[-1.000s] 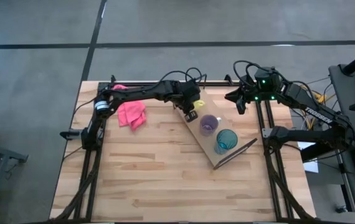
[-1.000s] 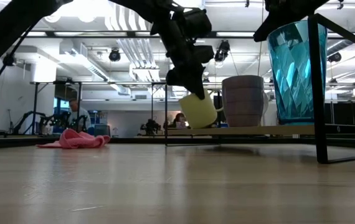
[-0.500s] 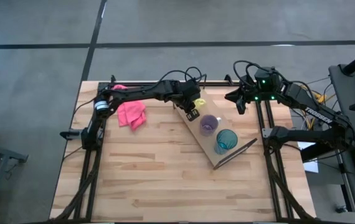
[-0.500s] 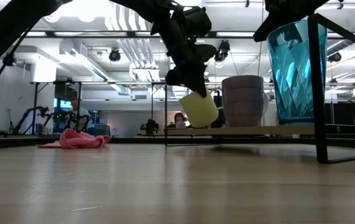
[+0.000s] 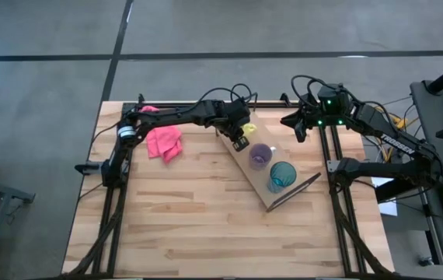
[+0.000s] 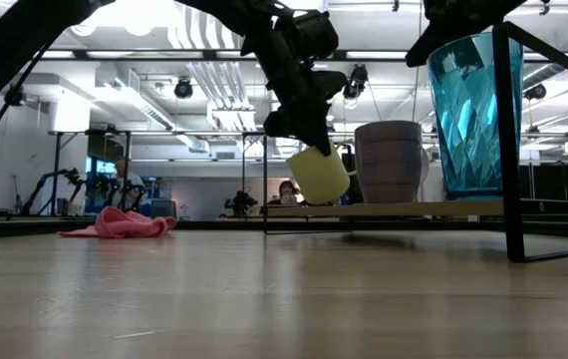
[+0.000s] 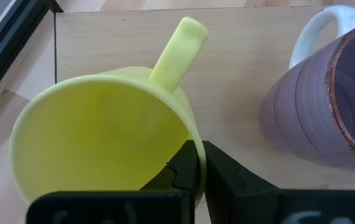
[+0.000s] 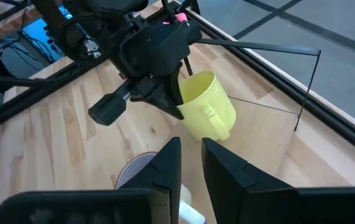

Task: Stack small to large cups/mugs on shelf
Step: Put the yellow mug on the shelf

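Pinching the tilted yellow mug [image 6: 318, 174] by its rim just above the shelf [image 5: 246, 168], your left gripper [image 6: 299, 128] hangs at the board's far end, left of the purple mug [image 6: 391, 161], while the right gripper [image 5: 297, 124] waits near-closed at the far right.

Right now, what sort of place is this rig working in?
Probably a robotics lab or workshop: exposed ceiling ducts, a person seated at a desk behind, a bare concrete floor around the slatted table.
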`<state>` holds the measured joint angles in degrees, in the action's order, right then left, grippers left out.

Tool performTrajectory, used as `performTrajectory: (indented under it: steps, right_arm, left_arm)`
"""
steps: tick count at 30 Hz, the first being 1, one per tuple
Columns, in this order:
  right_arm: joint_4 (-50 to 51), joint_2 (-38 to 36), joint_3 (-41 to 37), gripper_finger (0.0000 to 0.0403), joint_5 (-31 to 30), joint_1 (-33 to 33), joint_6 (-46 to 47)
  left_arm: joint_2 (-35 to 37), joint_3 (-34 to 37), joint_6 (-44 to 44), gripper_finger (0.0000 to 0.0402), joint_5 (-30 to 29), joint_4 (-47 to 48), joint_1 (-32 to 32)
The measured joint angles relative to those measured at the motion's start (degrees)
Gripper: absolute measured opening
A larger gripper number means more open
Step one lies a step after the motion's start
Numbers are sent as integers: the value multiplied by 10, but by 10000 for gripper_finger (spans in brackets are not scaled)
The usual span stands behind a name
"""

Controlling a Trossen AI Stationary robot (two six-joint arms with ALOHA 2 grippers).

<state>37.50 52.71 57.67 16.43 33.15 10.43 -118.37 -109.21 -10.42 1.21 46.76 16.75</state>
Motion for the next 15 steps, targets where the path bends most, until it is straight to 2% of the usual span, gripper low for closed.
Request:
performTrajectory:
  steps: [4, 15]
  right_arm:
    - [0, 0, 0, 59, 0, 0, 1]
    - [0, 0, 0, 59, 0, 0, 1]
  left_arm:
    - [0, 0, -41, 0, 0, 1, 0]
    - [0, 0, -28, 0, 2, 2, 0]
